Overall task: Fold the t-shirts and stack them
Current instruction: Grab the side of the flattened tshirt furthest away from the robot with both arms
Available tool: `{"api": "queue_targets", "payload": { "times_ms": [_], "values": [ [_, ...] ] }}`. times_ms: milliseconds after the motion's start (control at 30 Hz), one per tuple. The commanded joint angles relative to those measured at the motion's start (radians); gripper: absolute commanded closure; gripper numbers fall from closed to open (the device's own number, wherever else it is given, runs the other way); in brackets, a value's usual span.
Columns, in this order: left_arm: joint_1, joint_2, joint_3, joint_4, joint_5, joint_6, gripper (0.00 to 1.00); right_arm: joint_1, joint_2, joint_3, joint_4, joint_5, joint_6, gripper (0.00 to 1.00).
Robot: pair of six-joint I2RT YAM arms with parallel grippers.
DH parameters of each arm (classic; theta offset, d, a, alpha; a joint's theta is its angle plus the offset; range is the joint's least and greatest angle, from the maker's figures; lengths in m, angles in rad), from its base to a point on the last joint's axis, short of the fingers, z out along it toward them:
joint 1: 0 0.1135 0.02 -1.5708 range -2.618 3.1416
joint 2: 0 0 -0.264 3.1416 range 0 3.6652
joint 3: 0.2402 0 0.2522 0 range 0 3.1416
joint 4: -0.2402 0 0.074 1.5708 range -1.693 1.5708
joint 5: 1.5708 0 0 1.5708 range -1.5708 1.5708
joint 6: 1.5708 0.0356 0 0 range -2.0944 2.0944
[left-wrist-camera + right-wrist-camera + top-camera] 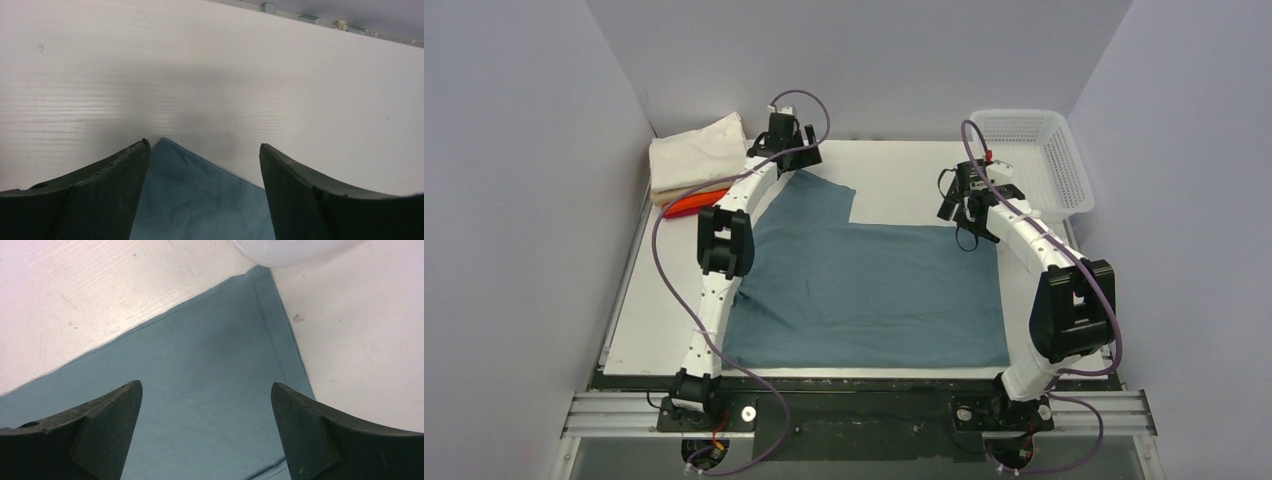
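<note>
Teal t-shirt [874, 290]: spread flat on the white desk [904, 180], between the two arms.
Left gripper [202, 146]: fingers apart, holding nothing; the far left corner of the shirt lies between them.
Right gripper [206, 385]: fingers apart, holding nothing, above the far right corner, near the basket [1064, 170].
Folded pile: cream t-shirt [694, 155] over orange-red t-shirt [694, 203], at the desk's far left corner.

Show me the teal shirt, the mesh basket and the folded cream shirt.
teal shirt [874, 285], top view, middle of the cloth.
mesh basket [1020, 114], top view, far rim.
cream shirt [694, 160], top view, top layer.
</note>
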Motion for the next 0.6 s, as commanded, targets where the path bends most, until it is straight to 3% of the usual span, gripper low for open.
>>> {"api": "queue_targets", "payload": {
  "times_ms": [0,367,567],
  "values": [
    [-0.003,0.035,0.069,0.078,-0.004,-0.042,0.1,-0.008,-0.032,-0.016,-0.021,-0.004,-0.013,0.05],
    [-0.007,0.062,0.061,-0.116,-0.026,-0.146,0.22,-0.017,-0.036,-0.039,-0.015,-0.038,-0.008,0.05],
    [-0.06,0.021,0.047,-0.321,-0.216,-0.068,0.28,-0.025,-0.048,-0.067,0.004,-0.066,-0.001,0.05]
  ]
}}
